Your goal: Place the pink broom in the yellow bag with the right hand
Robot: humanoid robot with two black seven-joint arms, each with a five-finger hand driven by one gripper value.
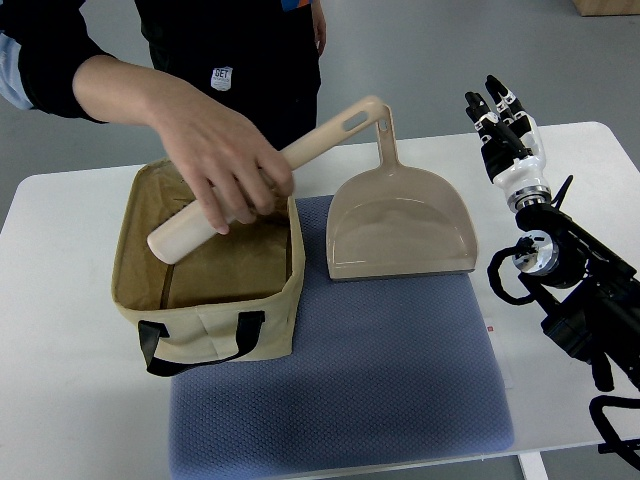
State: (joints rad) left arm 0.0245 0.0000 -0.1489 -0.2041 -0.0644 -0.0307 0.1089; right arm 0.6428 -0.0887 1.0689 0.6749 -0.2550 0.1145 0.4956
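A person's hand [222, 165] grips the pale pink broom [325, 138] around its middle and holds it tilted over the yellow bag [215, 325]. The broom's thick end [178, 238] reaches inside the bag's open top, and its slotted handle end points up to the right. The bag is an open fabric box with black handles, standing on the left part of a blue mat. My right hand [497, 112] is at the table's right side, well apart from the broom, its fingers stretched out and holding nothing. The left arm does not show.
A beige dustpan [402, 225] lies on the blue mat [350, 385] just right of the bag, handle pointing away. The mat covers the middle of a white table [60, 400]. The person stands behind the far edge.
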